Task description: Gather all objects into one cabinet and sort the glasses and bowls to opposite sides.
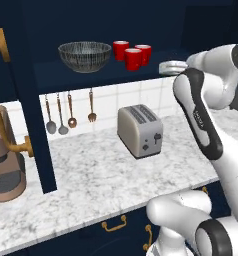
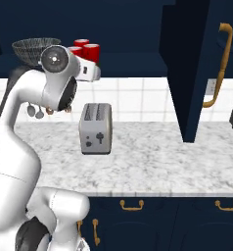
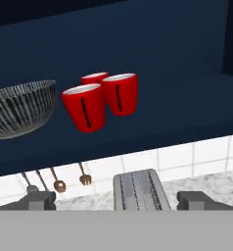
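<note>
The hand [image 3: 116, 200] is released, its two dark fingertips [image 3: 37, 200] standing wide apart with nothing between them, and it points at the cabinet [image 1: 21, 75] from just above the toaster [image 1: 140, 130].

I take the bowl [image 1: 84, 55] as my landmark. It sits on the dark floor of the open navy cabinet, a wide grey thing with a fine mesh pattern. Just beside it, on its right as seen in the left base view, stand the three red cups [image 1: 133, 55] in a tight cluster, upright, two in front and one behind; they are near the bowl but not touching it. Below the bowl, on the white tiled wall, hang several utensils [image 1: 70, 117], spoons and a fork in grey and copper. Below and to the right of the bowl, the silver toaster stands on the marble tabletop [image 1: 101, 175]. To the left of the bowl the cabinet door [image 1: 33, 100] stands swung open, edge toward me, with its curved brass handle [image 1: 6, 120].
</note>
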Robot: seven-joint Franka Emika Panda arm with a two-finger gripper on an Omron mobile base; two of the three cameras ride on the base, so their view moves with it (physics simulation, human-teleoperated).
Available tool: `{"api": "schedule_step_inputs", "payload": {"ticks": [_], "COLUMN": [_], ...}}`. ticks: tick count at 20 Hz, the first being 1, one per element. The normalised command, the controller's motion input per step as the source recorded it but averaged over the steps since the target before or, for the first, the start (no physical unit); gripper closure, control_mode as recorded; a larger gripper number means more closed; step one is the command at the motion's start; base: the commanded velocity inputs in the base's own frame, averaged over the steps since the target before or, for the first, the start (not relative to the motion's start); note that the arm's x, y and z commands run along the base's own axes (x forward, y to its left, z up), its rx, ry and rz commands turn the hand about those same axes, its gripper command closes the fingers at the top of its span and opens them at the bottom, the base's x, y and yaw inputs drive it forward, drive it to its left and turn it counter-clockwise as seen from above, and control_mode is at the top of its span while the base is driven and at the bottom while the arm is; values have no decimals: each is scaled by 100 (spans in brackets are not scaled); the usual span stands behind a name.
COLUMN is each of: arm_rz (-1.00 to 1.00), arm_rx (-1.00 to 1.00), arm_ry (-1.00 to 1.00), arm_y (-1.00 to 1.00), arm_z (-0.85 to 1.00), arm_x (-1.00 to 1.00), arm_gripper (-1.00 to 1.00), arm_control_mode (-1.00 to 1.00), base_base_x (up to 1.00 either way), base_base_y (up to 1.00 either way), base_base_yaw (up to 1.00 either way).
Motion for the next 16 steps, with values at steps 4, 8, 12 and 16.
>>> {"api": "schedule_step_inputs", "payload": {"ticks": [4, 8, 12, 16], "arm_rz": [0, 0, 0, 0], "arm_rx": [32, 5, 0, 0], "arm_ry": [-18, -13, 1, 0], "arm_y": [-100, -90, -8, 0], "arm_z": [-42, -97, -15, 0], "arm_x": [-100, -100, -14, 0], "arm_gripper": [-100, -100, -100, -100], "arm_control_mode": [-100, -100, -100, -100], "base_base_x": [0, 0, 0, 0], "base_base_y": [0, 0, 0, 0], "base_base_yaw": [0, 0, 0, 0]}}
